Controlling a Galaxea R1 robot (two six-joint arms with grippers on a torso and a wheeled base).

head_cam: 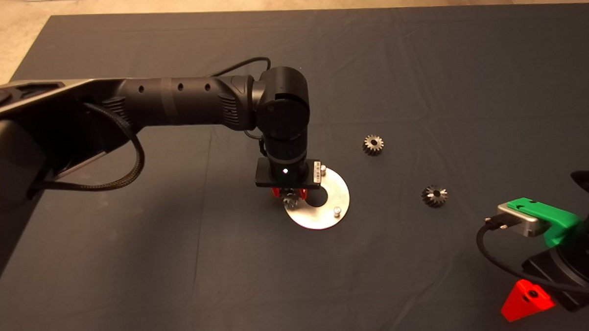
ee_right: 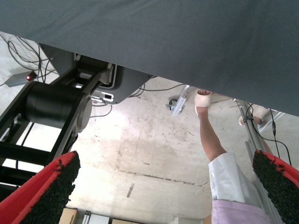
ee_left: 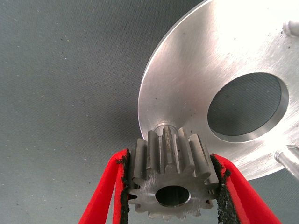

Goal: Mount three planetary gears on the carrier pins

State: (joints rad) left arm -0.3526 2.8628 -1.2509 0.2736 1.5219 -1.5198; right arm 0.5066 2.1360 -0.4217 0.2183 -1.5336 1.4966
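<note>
My left gripper [head_cam: 289, 195] hangs over the near-left rim of the shiny round carrier disc [head_cam: 321, 218], shut on one planetary gear [ee_left: 168, 177]. In the left wrist view the gear sits between the red fingers [ee_left: 112, 186], right at one carrier pin [ee_left: 164, 129] whose foot peeks out behind its teeth. The other two carrier pins [head_cam: 323, 170] [head_cam: 337, 211] stand bare on the disc [ee_left: 187, 70]. Two more planetary gears lie on the mat to the right, one farther back [head_cam: 372, 144] and one nearer [head_cam: 434, 196]. My right gripper [head_cam: 527, 299] is parked at the lower right, open.
The black left arm [head_cam: 184, 100] stretches in from the left above the mat. In the right wrist view, between the spread fingers [ee_right: 51, 186], the floor beyond the mat shows upside down, with a person's leg [ee_right: 210, 140] and the robot's base [ee_right: 56, 107].
</note>
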